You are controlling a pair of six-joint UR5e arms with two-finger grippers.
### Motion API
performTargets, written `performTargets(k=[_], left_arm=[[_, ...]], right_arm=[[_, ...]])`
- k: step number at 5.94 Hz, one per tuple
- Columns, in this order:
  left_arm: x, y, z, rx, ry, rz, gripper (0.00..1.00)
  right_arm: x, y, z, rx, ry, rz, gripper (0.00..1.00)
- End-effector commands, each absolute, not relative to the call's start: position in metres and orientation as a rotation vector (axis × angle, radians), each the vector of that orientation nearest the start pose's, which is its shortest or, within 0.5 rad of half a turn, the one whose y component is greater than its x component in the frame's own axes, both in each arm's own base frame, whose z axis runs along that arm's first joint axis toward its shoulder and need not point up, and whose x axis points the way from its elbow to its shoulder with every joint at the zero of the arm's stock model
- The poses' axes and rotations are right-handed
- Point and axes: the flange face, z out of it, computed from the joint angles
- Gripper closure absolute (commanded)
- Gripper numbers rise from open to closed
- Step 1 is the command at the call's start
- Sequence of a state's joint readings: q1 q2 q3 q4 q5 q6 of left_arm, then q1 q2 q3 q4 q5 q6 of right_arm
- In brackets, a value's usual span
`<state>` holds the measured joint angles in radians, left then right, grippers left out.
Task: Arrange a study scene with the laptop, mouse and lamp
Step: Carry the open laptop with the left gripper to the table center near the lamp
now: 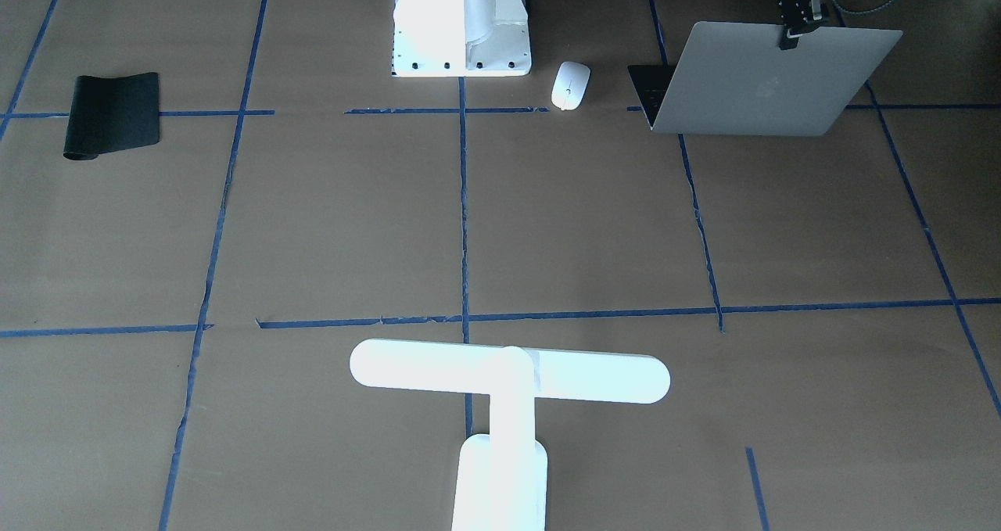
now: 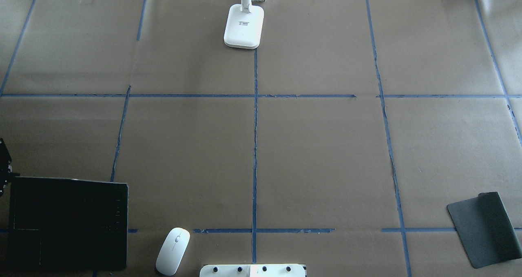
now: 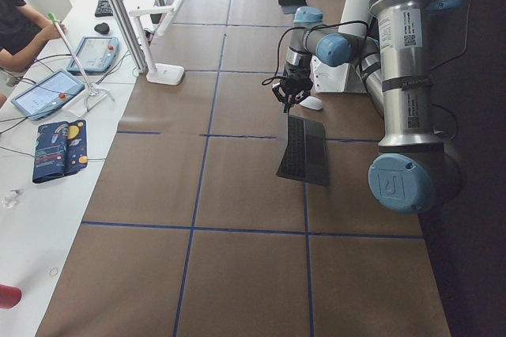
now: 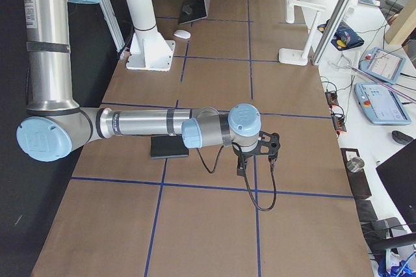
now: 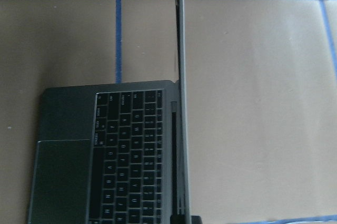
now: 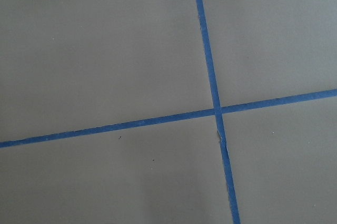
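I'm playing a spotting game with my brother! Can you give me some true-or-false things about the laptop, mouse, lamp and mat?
1. The laptop is open. True.
2. The mouse sits on the black mat. False: it lies on the bare table beside the laptop, and the mat is far across the table.
3. The left gripper pinches the top edge of the laptop's lid. True.
4. The lamp has tipped over. False: it stands upright on its base at the table's far edge.
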<state>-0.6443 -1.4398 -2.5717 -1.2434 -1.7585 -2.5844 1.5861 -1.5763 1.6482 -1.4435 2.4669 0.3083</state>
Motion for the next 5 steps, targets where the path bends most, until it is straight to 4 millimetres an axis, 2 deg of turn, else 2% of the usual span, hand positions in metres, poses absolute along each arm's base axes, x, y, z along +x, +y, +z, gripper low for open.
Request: performTargets(k=[1,2,4,5], left_arm=[[0.216,-0.367,0.285,-0.25,0.566,-1.579,1.0],[0.248,-0.422,0.26,-0.229,0.551,-1.59,1.0],[0.291,-0.476,0.246,-0.224,0.526,-1.603,1.0],[0.318,-0.504,0.226,-0.23,0.544,-1.61,1.0]], right_arm=[[0.063,-0.498,0.603,0.049,-0.91,0.212,0.0],[0.062,-0.498,0.602,0.049,-0.912,0.213,0.0],[0.063,-0.498,0.603,0.048,-0.91,0.214,0.0],[0.062,-0.499,0.603,0.048,-0.91,0.213,0.0]])
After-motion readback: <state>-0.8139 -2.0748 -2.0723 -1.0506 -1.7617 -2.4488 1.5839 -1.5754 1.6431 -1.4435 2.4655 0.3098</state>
